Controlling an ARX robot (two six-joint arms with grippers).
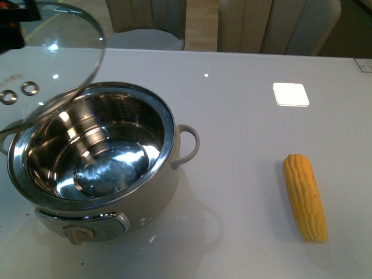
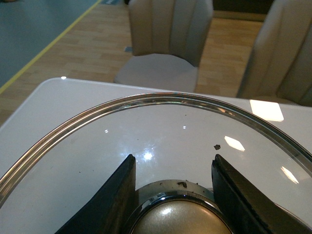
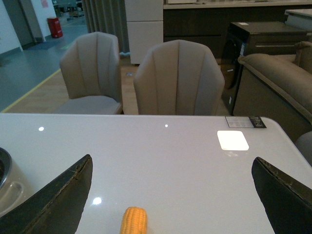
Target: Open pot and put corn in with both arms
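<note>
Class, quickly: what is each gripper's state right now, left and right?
Left gripper: closed on the brass-coloured knob of the round glass lid.
Right gripper: open, holding nothing; the yellow corn cob lies ungrasped.

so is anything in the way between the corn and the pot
Nothing visible: only bare table lies between corn and pot, and the left pincer holds the lid tilted up at its left side.
</note>
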